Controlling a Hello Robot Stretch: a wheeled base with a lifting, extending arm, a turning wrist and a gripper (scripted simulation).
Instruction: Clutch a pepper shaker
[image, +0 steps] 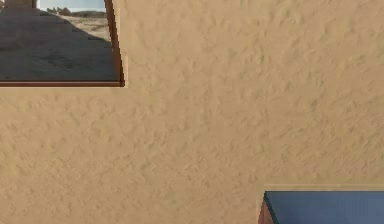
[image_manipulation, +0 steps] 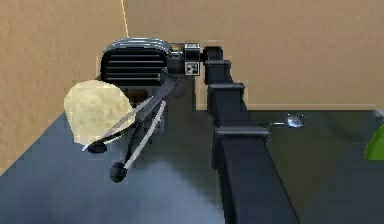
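Two thin fingers (image_manipulation: 127, 123) on one gripper (image_manipulation: 106, 160), slanting toward the lower left of the arm side view, across one pale yellow lumpy thing (image_manipulation: 95, 110) lying on a dark counter (image_manipulation: 60, 190). Cannot tell whether spread or pressed together, nor whether holding anything, with that lump right at the far end. Cannot tell either whether touching the lump or merely passing over it.

Probably stretched out this far to reach the back of the counter: one dark arm (image_manipulation: 235, 130), rising from the bottom edge right of centre, ending in two white marked squares (image_manipulation: 190, 68) close to the tan wall (image_manipulation: 300, 50). Just left of those squares, one dark slatted appliance (image_manipulation: 135, 62), pushed back against the wall, likely for keeping the working surface free.

As for the pepper shaker: cannot be placed with any certainty. Closest guess, one small grey thing (image_manipulation: 293, 121) at the middle right of the counter, well apart from the gripper, too small to name. At the right edge, one green thing (image_manipulation: 378, 140), cut off by the frame.

Forward view: more tan wall, one window (image: 55, 40) with a dark frame at the upper left, one blue-topped piece of furniture (image: 325, 208) at the lower right corner. Seemingly parked side-on, for letting the arm reach sideways over the counter. Judged stage: hunting and lining up, no grasp to be vouched for.
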